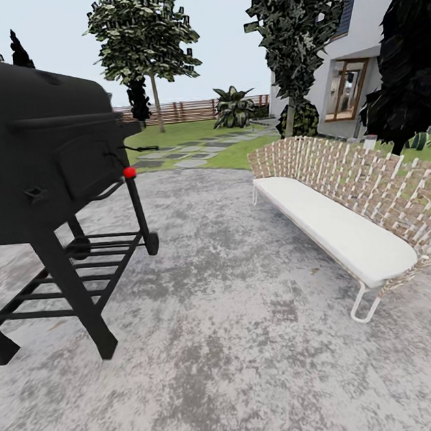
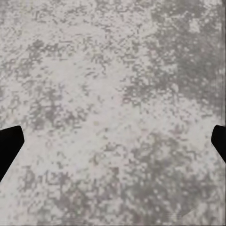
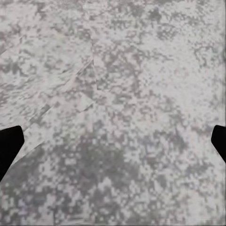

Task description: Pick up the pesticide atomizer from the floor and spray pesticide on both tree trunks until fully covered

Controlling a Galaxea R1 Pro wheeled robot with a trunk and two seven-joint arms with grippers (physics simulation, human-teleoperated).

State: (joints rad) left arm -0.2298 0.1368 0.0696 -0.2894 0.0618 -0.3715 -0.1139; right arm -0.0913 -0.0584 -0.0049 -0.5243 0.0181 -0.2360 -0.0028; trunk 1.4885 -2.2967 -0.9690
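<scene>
Ahead, from my head camera, I see a mottled grey paved patio (image 1: pixel 227 345) with a black barrel grill (image 1: pixel 39 146) on a wheeled stand at my left and a white-cushioned woven bench (image 1: pixel 337 224) at my right. Beyond the paving lie green lawn (image 1: pixel 189 134) with stepping stones (image 1: pixel 190 151), a brown slat fence (image 1: pixel 180 111), and a leafy tree (image 1: pixel 144 35) with a slim trunk. A white house (image 1: pixel 359 65) stands far right.

At my left wrist, my left gripper (image 2: pixel 113 141) is spread wide, dark fingertips (image 2: pixel 8 146) at both edges, holding nothing, above bare grey paving (image 2: pixel 113 84).

At my right wrist, my right gripper (image 3: pixel 113 141) is likewise wide apart and empty over that paving (image 3: pixel 141 70).
</scene>
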